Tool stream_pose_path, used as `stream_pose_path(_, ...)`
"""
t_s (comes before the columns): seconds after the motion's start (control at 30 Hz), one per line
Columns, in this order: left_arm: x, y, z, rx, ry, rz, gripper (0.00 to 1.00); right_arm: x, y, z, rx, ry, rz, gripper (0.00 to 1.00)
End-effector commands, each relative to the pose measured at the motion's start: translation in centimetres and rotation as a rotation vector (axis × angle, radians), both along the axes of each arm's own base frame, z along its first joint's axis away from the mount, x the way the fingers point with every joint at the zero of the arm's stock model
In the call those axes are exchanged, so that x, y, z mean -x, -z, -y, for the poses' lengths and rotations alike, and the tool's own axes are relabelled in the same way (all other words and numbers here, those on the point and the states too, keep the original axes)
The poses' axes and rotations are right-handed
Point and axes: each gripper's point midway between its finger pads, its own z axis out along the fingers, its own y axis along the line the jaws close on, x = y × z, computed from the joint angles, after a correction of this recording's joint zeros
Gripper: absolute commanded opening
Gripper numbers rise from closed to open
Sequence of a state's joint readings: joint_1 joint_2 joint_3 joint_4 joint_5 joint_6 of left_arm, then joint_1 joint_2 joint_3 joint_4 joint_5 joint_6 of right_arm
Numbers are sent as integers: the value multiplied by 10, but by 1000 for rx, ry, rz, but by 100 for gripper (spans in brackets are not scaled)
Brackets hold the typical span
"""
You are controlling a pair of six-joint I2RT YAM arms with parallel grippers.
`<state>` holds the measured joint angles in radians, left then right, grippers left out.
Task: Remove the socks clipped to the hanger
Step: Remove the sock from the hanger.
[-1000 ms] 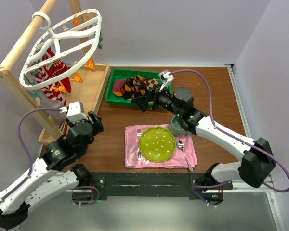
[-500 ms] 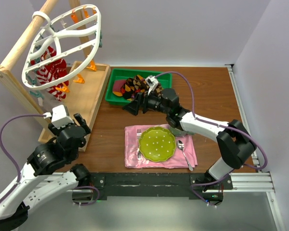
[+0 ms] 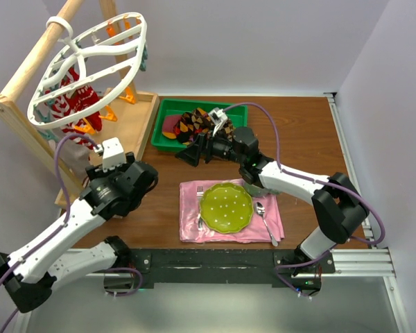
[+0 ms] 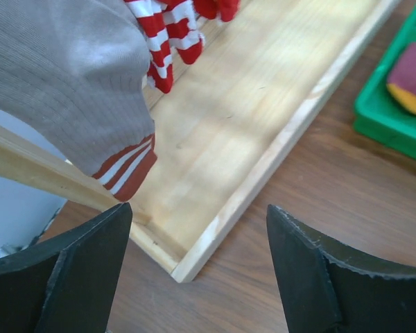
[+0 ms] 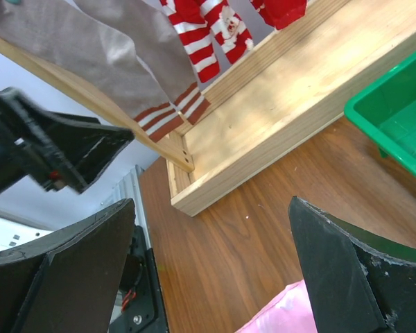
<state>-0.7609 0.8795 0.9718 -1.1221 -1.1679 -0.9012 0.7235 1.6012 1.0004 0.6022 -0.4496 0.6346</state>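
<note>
Two groups of socks are seen: red-and-white striped socks (image 3: 73, 104) and a grey sock (image 4: 62, 76) are hung under the hanger (image 3: 139, 48), which is carried on the wooden pole (image 3: 37, 52) at the far left, while argyle, maroon and mustard socks (image 3: 197, 123) are piled in the green bin (image 3: 170, 105) on the table (image 3: 305, 132). The left gripper (image 4: 197, 211) is held over the corner of the rack's wooden base (image 4: 263, 90), near the grey sock's striped cuff, its jaws spread wide with nothing between them. The right gripper (image 5: 211, 205) is positioned at the bin's near edge, jaws likewise spread wide and empty.
</note>
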Motion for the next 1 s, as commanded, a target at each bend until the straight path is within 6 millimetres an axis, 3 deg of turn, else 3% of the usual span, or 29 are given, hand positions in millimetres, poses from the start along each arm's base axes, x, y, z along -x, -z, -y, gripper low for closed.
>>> stream_pose_path(0.0,-4,-18,-20,5,-136,88,85,3,-20,-1,-21,-25,61,96)
stream_pose_path(0.47,-27,-21,-52,-90,-325,112,88,7,-9,-2,0,-47,49,96)
stream_pose_path(0.7,-43,5,-55,-156,-375,60,86,8,-8,-1,0,-51,54,96)
stream_pose_path(0.97,-35,42,-68,-163,-512,163,86,10,-5,-4,1,-71,49,96)
